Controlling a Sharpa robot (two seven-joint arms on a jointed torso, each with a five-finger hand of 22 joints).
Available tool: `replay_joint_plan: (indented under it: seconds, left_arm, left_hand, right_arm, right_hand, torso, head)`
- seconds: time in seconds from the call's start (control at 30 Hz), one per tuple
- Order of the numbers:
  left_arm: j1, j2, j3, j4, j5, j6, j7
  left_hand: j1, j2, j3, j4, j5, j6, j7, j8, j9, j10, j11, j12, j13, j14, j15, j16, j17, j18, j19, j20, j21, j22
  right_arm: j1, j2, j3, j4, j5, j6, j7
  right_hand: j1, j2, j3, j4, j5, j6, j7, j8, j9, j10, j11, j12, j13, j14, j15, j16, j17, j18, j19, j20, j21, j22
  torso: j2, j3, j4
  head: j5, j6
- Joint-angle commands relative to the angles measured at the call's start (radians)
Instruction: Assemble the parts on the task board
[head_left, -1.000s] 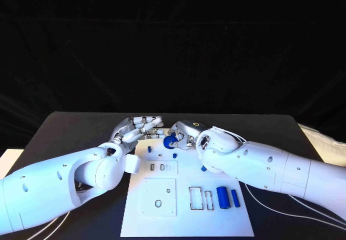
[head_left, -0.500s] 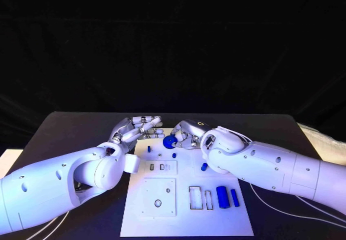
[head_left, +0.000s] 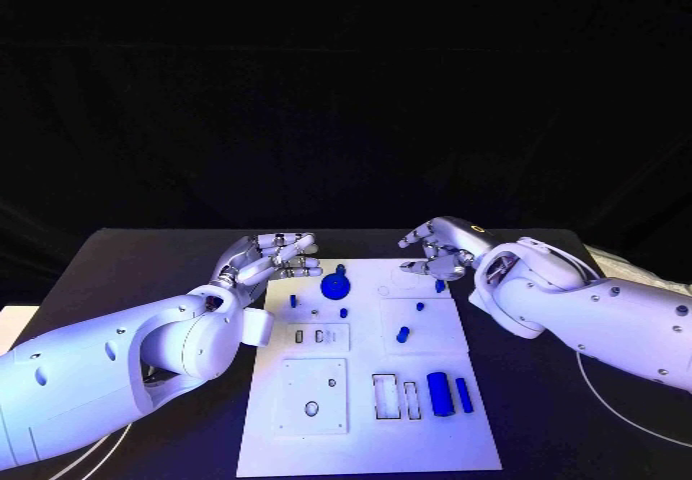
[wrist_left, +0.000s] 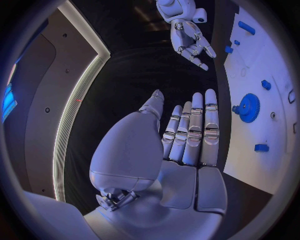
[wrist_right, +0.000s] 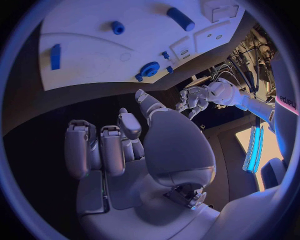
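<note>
- Overhead, from my head camera, the task board (head_left: 368, 420) lies between my arms with the blue gear (head_left: 336, 287) standing near its far end. My left hand (head_left: 268, 258) sits off the board's far left corner and my right hand (head_left: 440, 250) off its far right corner; both hold nothing, fingers loosely apart. I judge the next pick is one of the loose pieces, perhaps the small blue piece at the board's far right edge.
- From my left wrist, my fingers (wrist_left: 195, 131) lie straight and together, empty, with the gear (wrist_left: 249, 107) close beside them; I should keep them off it.
- From my right wrist, my fingers (wrist_right: 103, 150) curl slightly around nothing, well off the board (wrist_right: 87, 60). I'd approach from above and pinch that small piece alone, without nudging its neighbour.
</note>
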Motion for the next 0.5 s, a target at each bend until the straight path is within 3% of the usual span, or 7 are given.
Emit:
replay_joint_plan:
  seconds: [0.03, 0.2, 0.5]
  left_arm:
    - [0.001, 0.0, 0.001, -0.002, 0.002, 0.018, 0.01]
    - [0.001, 0.002, 0.001, -0.012, 0.002, 0.019, 0.011]
    - [-0.001, 0.006, 0.0, -0.023, 0.002, 0.024, 0.012]
  left_hand:
    - [-0.002, 0.01, 0.002, -0.005, -0.002, -0.003, 0.005, -0.004, -0.001, -0.006, 0.004, -0.003, -0.001, 0.004, 0.004, -0.005, 0.001, 0.009, 0.005, 0.0, -0.003, -0.001]
    - [-0.002, 0.01, 0.001, -0.007, -0.002, -0.003, 0.005, -0.005, -0.001, -0.006, 0.004, -0.004, -0.001, 0.004, 0.004, -0.006, 0.002, 0.009, 0.005, 0.0, -0.004, -0.002]
    - [-0.002, 0.01, 0.001, -0.007, -0.002, -0.003, 0.005, -0.005, -0.001, -0.006, 0.004, -0.004, -0.001, 0.004, 0.004, -0.006, 0.002, 0.009, 0.005, 0.0, -0.004, -0.002]
  right_arm:
    - [0.002, -0.019, 0.0, -0.007, 0.085, 0.041, 0.143]
    - [-0.001, -0.055, -0.002, -0.045, 0.095, 0.079, 0.194]
    - [-0.031, -0.053, -0.003, -0.125, 0.071, 0.106, 0.224]
  right_hand:
    - [0.011, 0.001, -0.002, -0.004, 0.006, 0.002, 0.0, -0.006, -0.001, 0.005, 0.0, 0.005, 0.001, 0.068, -0.001, 0.007, 0.085, -0.012, 0.005, 0.0, 0.004, 0.007]
    - [0.02, -0.007, -0.009, -0.01, 0.011, -0.001, 0.001, -0.01, -0.002, 0.001, 0.001, 0.001, -0.001, 0.069, 0.0, 0.008, 0.088, -0.013, 0.005, 0.001, 0.004, 0.008]
    - [0.028, -0.01, -0.014, -0.013, 0.015, -0.004, 0.001, -0.012, -0.003, -0.008, 0.002, -0.013, -0.013, 0.068, 0.0, 0.006, 0.085, -0.012, 0.001, 0.001, 0.003, 0.004]
  torso:
    - [-0.005, 0.0031, -0.0123]
    - [-0.007, 0.0076, -0.0191]
    - [-0.005, 0.0125, -0.018]
  head:
    - [0.0, -0.001]
    - [0.003, -0.001]
    - [0.001, -0.004]
